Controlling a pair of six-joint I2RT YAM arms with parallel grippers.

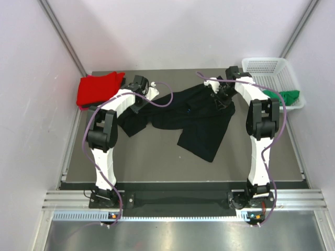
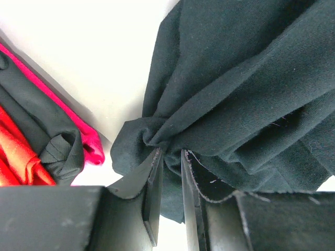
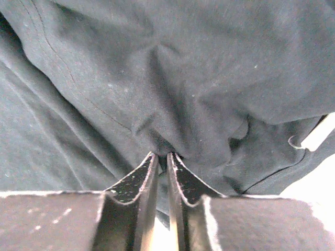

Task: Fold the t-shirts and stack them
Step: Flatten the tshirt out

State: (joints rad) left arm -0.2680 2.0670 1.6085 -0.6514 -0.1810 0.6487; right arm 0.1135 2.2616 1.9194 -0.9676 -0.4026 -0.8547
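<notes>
The black shirt point(image 1: 201, 125) is lying rumpled across the middle of the tabletop point(image 1: 157, 167); the left gripper point(image 2: 170, 157) is pinching its left bunch, the right gripper point(image 3: 162, 157) is clamping its far right fold

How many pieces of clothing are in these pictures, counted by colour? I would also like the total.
black shirts: 2
red shirt: 1
green cloth: 1, in the basket
pink cloth: 1, only an edge shows beside the red
Total: 5
</notes>
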